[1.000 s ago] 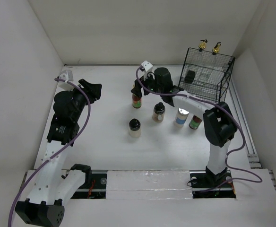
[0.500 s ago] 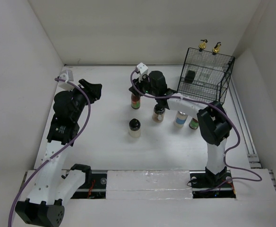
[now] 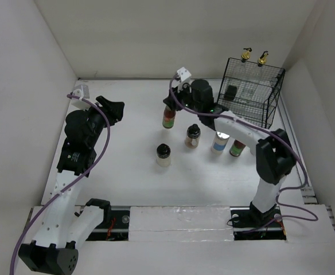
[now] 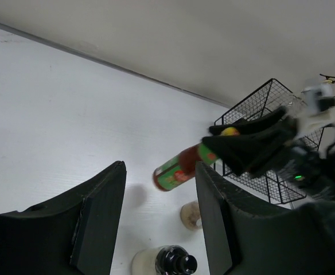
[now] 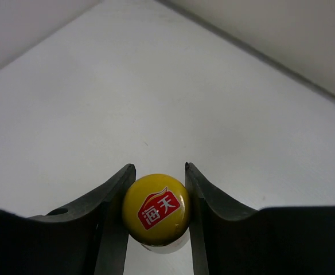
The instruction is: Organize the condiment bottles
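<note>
A yellow-capped sauce bottle with a red and green label hangs just above the table, its shadow apart from it in the left wrist view. My right gripper is shut on its cap, one finger on either side. The same bottle appears tilted in the left wrist view. My left gripper is open at the left with nothing between its fingers. On the table stand two black-capped jars, a white-capped shaker and another red-and-green sauce bottle.
A black wire basket stands at the back right. Two clear bottles with gold spouts stick up at its far side, and a dark jar sits inside. White walls close in the table on three sides.
My right gripper has shut on the sauce bottle's yellow cap and raised the bottle a little off the table. The right arm swung slightly right. The left arm is still.
</note>
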Robot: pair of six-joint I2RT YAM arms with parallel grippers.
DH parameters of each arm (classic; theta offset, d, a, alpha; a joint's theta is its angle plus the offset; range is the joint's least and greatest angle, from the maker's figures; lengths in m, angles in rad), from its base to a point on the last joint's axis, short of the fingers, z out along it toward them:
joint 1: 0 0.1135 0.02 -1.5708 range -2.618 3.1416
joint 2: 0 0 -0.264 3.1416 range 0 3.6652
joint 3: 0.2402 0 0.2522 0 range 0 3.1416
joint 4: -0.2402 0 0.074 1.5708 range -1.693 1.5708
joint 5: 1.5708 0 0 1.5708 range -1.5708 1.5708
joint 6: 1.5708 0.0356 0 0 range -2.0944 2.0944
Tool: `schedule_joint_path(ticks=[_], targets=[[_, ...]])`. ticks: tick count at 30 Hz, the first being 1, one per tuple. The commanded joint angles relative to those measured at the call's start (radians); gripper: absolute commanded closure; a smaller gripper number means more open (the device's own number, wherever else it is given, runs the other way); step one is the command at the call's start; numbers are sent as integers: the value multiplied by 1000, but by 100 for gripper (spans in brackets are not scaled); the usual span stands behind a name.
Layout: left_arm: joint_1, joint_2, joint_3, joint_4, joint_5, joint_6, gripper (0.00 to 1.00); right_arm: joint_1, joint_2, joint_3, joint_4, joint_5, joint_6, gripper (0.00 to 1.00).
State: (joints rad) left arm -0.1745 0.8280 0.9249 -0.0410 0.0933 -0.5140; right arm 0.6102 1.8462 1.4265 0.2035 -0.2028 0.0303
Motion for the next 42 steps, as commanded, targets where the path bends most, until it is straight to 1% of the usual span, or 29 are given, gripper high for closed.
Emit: schedule_joint_path(ticks=[1, 2, 3, 4, 6, 7, 9, 10, 11, 14, 15, 20, 22, 24, 29, 33, 37, 42], targets=[[6, -27, 9, 58, 14, 3, 53, -93, -261, 55, 180, -10, 39, 89], [6, -27, 9, 58, 14, 3, 53, -118, -316, 55, 150, -10, 49, 89], [6, -27, 9, 58, 14, 3, 53, -144, -343, 55, 139, -1, 66, 89], [6, -27, 9, 58, 14, 3, 53, -195, -369, 55, 139, -1, 66, 89], [6, -27, 9, 58, 14, 3, 53, -246, -428, 29, 105, 37, 76, 90], [6, -27, 9, 58, 25, 3, 53, -271, -444, 16, 94, 80, 76, 91], [6, -27, 9, 58, 25, 3, 53, -366, -469, 15, 64, 91, 101, 91], [6, -27, 9, 58, 25, 3, 53, -400, -469, 15, 51, 91, 111, 91], [6, -27, 9, 58, 25, -6, 53, -462, -469, 15, 51, 91, 120, 92], [6, -27, 9, 58, 25, -6, 53, -538, -450, 69, -8, 95, 129, 92], [6, -27, 9, 58, 25, -6, 53, -585, -450, 89, -33, 95, 129, 92], [6, -27, 9, 58, 25, -6, 53, -700, -412, 172, -102, 141, 129, 92], [6, -27, 9, 58, 16, -6, 53, -752, -398, 195, -102, 151, 129, 93], [6, -27, 9, 58, 16, -6, 53, -776, -374, 204, -111, 169, 129, 93], [6, -27, 9, 58, 16, -6, 53, -837, -328, 291, -125, 193, 129, 93], [6, -27, 9, 58, 25, -6, 53, -837, -263, 397, -144, 209, 109, 93], [6, -38, 9, 58, 25, -6, 53, -837, -165, 471, -154, 238, 80, 93], [6, -38, 9, 58, 14, -6, 53, -837, -108, 492, -164, 252, 68, 93]])
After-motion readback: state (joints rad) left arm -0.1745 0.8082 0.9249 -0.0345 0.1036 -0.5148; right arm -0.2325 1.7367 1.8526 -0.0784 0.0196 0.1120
